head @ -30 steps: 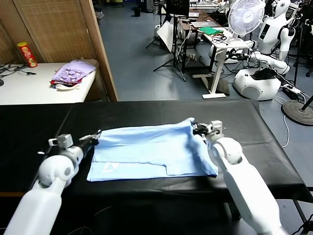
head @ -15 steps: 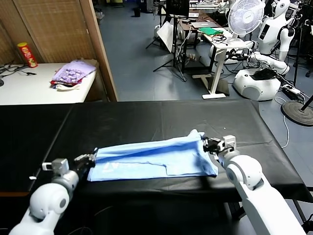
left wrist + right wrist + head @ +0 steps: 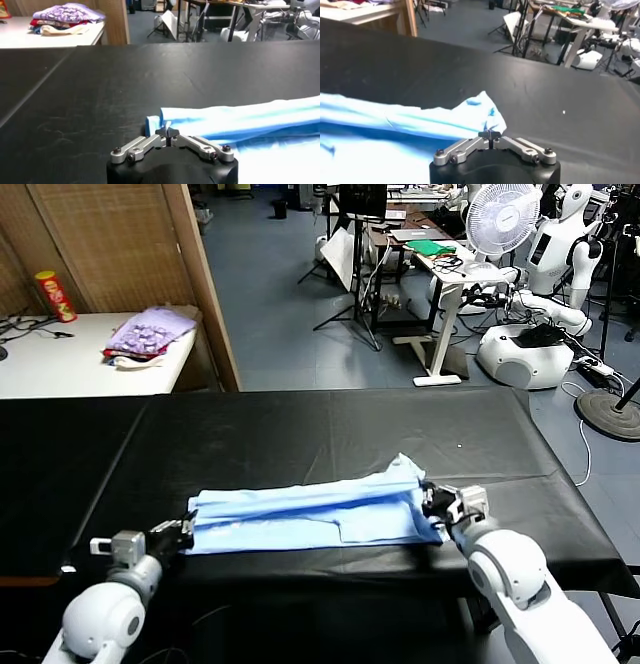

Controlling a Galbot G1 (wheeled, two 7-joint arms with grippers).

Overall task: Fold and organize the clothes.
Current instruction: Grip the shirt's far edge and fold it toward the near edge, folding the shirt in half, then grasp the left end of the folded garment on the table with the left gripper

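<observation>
- T-shirt [image 3: 315, 512] lies low-centre of the head view on the black desk [image 3: 300, 434], near its front edge; a long, narrow band running left-right.
- Done so far, judging by shape: far edge looks brought over toward the near edge, so a lengthwise fold seems in place. Doubled layer shows as a raised ridge along the far side, w/ a darker crease line under it.
- Right end bunches into a small peak beside the right gripper [image 3: 432, 500], so not flat there. A stepped edge (prob. a sleeve) shows mid-right of the band.
- Left gripper [image 3: 182, 532]: lower left of the head view, at the shirt's left end. Jaws pinched together; in the left wrist view a bit of blue cloth sits right at the tips [image 3: 169, 131], so it looks clamped on the shirt corner.
- Right gripper: lower right, at the shirt's right end. In the right wrist view the tips [image 3: 490, 134] look near-together w/ the cloth peak just beyond them. Can't tell if it grips the cloth or has let go.
- Left to do, my guess: release both ends, smooth the right-end bunch, then fold crosswise to make a compact packet, then put it in place. Roughly early-to-mid task.
- Purple pile [image 3: 148, 332] on the white side desk, upper left; not part of this job.
</observation>
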